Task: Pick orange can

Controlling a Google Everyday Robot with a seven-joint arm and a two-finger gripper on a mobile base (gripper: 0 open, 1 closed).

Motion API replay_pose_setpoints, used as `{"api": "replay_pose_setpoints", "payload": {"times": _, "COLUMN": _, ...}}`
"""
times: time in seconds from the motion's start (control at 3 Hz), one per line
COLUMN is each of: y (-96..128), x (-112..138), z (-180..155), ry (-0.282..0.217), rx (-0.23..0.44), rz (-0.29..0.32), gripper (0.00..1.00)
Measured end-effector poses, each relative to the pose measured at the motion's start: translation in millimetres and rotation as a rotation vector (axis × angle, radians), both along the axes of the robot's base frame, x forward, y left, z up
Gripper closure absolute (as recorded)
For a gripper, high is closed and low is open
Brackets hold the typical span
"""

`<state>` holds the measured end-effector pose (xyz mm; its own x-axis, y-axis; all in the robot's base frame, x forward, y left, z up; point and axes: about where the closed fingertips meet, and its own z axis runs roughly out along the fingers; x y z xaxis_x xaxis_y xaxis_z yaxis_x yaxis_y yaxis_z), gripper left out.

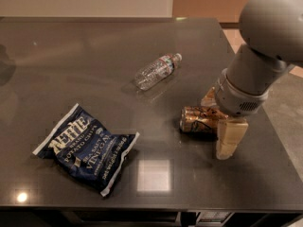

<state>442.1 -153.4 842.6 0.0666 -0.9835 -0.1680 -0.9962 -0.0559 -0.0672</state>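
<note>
The orange can [201,119] lies on its side on the dark table [94,56], right of centre, with its gold and dark-swirled side up. My gripper [217,126] is down at the can's right end. Its two cream fingers stand apart and straddle the can, one finger [230,137] on the near side and the other behind it. The jaws are open around the can, which rests on the table. The grey arm [255,74] comes in from the upper right and hides the can's right end.
A clear plastic water bottle [156,71] lies on its side behind and to the left of the can. A dark blue chip bag [87,145] lies at the front left. The table's right edge [279,141] runs close to the gripper.
</note>
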Motion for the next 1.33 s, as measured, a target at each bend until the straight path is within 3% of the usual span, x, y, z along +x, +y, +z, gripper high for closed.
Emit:
{"api": "replay_pose_setpoints", "payload": {"times": 0.67, "y": 1, "x": 4, "z": 1, "ry": 0.007, "rx": 0.003, "rz": -0.011, "gripper": 0.64}}
{"api": "replay_pose_setpoints", "payload": {"times": 1.0, "y": 0, "x": 5, "z": 17, "ry": -0.002, "rx": 0.016, "rz": -0.017, "gripper": 0.87}}
{"api": "replay_pose_setpoints", "payload": {"times": 1.33, "y": 0, "x": 11, "z": 43, "ry": -0.016, "rx": 0.024, "rz": -0.012, "gripper": 1.0}}
